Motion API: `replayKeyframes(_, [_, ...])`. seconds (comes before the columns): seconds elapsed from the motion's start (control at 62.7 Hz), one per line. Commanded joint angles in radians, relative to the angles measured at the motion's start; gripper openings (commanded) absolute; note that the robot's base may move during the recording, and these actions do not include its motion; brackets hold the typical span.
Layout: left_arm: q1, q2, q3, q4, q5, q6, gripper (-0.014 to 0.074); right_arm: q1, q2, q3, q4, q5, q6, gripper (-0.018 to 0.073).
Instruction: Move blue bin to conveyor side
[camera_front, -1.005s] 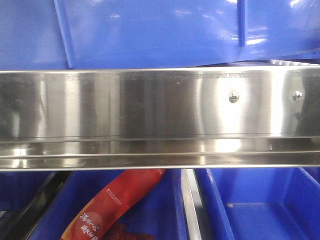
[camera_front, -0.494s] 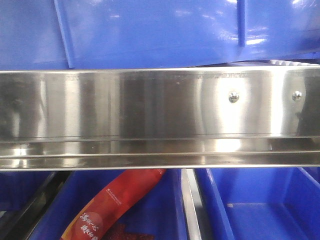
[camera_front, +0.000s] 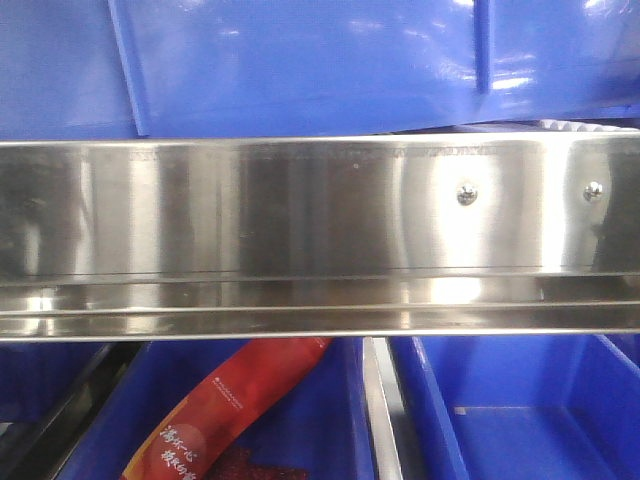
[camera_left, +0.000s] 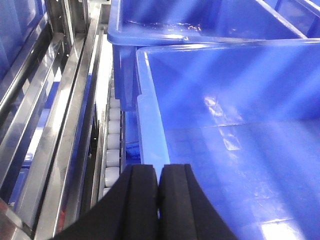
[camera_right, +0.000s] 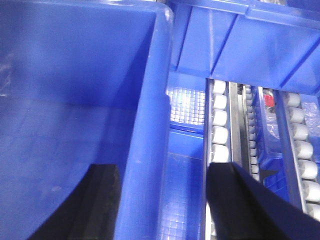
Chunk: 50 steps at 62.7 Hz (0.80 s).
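Observation:
The blue bin (camera_left: 225, 125) fills the left wrist view, its inside open and bare. My left gripper (camera_left: 159, 172) is shut on the bin's left rim (camera_left: 150, 130), with the black fingers pressed together over it. In the right wrist view the bin (camera_right: 60, 100) shows its right wall (camera_right: 147, 150). My right gripper (camera_right: 162, 200) is open and straddles that wall, one finger (camera_right: 100, 200) inside the bin and the other outside. In the front view the bin's ribbed wall (camera_front: 300, 60) shows above the steel rail. The conveyor belt is out of view.
A shiny stainless-steel rail (camera_front: 300, 230) crosses the front view. Below it are more blue bins (camera_front: 520, 410), one holding a red packet (camera_front: 215, 410). White roller tracks (camera_left: 112, 145) (camera_right: 220, 120) run beside the bin. Another blue bin (camera_left: 200, 25) stands right behind it.

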Motion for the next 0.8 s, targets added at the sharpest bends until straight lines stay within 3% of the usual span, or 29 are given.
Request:
replayKeyframes(0.0, [0.001, 0.000, -0.011, -0.012, -0.005, -0.006, -0.0018, 0.001, 0.003, -0.006, 0.001, -0.018, -0.008, 0.0289])
replayKeyframes(0.781, [0.001, 0.000, -0.011, -0.012, 0.045, -0.008, -0.0018, 0.019, 0.084, -0.002, 0.003, -0.018, -0.017, 0.0289])
